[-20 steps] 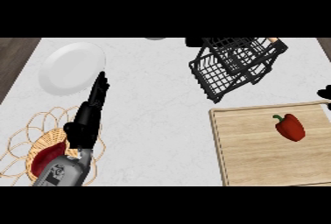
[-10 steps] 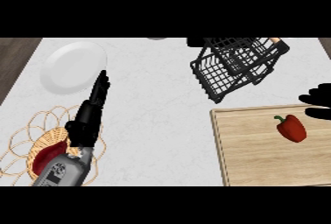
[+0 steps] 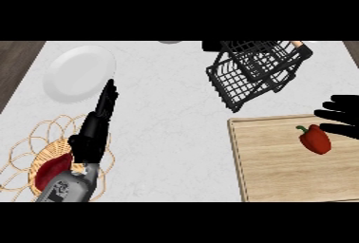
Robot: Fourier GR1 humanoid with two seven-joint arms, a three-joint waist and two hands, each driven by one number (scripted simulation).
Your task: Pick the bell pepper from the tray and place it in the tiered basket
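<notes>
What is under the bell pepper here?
The bell pepper lies on the wooden tray. The right hand is at its far side, not holding it. The wood directly beneath the pepper is hidden.

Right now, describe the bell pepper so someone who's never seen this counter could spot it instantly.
Find the wooden tray at the counter's right, below the black wire tiered basket. The bell pepper lies near its upper right corner, beside the right robot hand: the only thing on the tray, red with a green stem.

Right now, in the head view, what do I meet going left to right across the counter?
Wicker basket → white plate → left hand → black tiered basket → wooden tray → red bell pepper → right hand.
</notes>
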